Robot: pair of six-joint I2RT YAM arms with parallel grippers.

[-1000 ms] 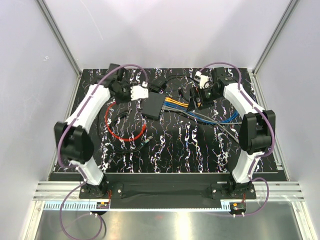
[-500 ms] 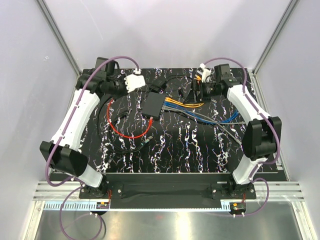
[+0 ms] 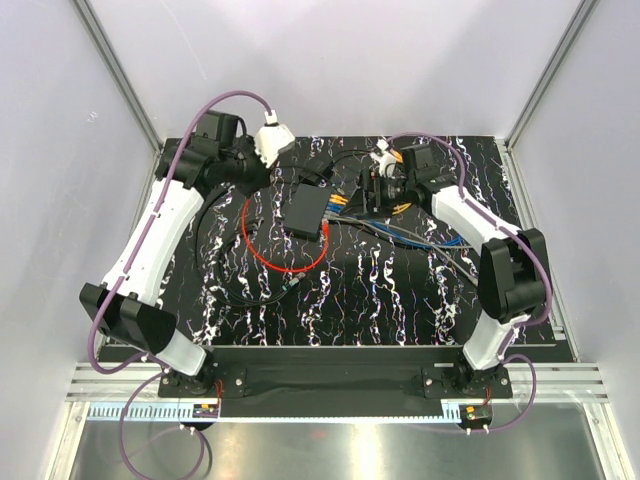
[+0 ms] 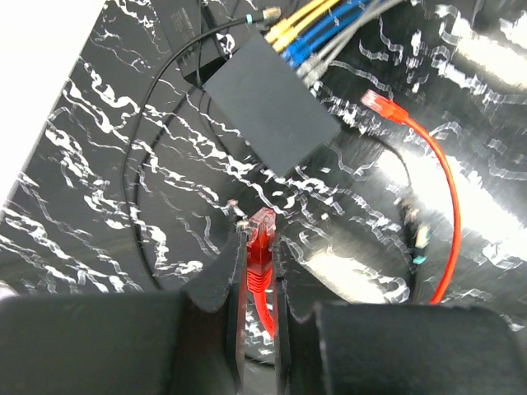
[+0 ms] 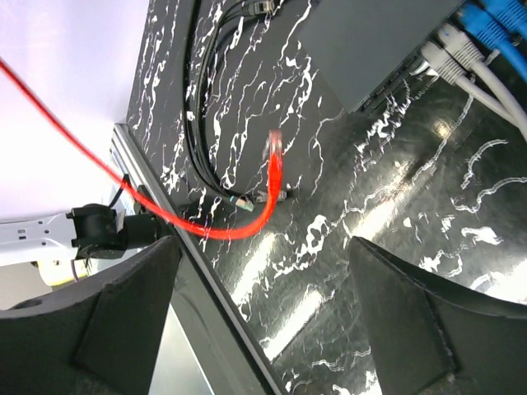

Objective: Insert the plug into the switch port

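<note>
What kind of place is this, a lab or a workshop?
Likely a lab robot test bench: white walls on metal rails enclose a black marbled table, two robot arms are bolted at its near edge, and a switch lies among cables.

Overhead, you've got bright, even light from above; the white walls [image 3: 330, 70] run near washed-out at 12 o'clock, and shadows are faint. Both wrist views throw hard glare off the glossy table [image 4: 494, 193]: 3 o'clock on the left wrist, 4 to 6 o'clock on the right. Left wrist: plug [image 4: 262, 239] sharp, fingers [image 4: 99, 346] at 6 o'clock dark and soft; right wrist: red cable [image 5: 272, 156] tip smeared.
</note>
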